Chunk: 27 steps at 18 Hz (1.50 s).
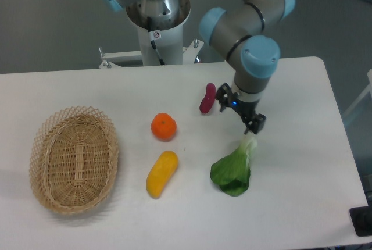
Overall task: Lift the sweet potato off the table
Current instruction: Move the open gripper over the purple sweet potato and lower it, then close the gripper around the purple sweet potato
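Observation:
The sweet potato (207, 98) is a slim, dark reddish-purple oblong lying on the white table (116, 215) right of centre, towards the back. My gripper (239, 112) hangs just to the right of it, above the table, with its two dark fingers spread wide apart and nothing between them. One finger (222, 95) is close beside the sweet potato's right side; whether it touches is unclear. The other finger (257, 124) is over the white stem of the green leafy vegetable.
A round orange (164, 127) and a yellow oblong fruit (161, 173) lie left of the gripper. A green leafy vegetable (233, 170) lies below it. A woven basket (74, 159) stands at the left. The robot's base column (158, 26) rises behind the table.

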### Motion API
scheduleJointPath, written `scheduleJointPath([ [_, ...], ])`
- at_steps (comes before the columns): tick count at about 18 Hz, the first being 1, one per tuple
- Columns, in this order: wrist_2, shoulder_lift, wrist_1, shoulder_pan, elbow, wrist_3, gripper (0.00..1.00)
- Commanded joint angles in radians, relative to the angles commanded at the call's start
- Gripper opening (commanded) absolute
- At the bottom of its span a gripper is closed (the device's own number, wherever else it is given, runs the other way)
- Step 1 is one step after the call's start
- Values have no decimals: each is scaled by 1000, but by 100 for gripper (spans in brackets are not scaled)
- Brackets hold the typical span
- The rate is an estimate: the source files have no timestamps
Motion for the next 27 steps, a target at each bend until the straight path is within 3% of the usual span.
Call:
scheduleJointPath([
  [4, 3, 23, 2, 2, -75, 0, 100],
  [11, 9, 37, 5, -5, -127, -20, 100],
  [17, 15, 31, 110, -6, -178, -20, 100],
  [22, 55, 28, 120, -6, -195, -20, 100],
  [27, 55, 26, 120, -8, -201, -28, 68],
])
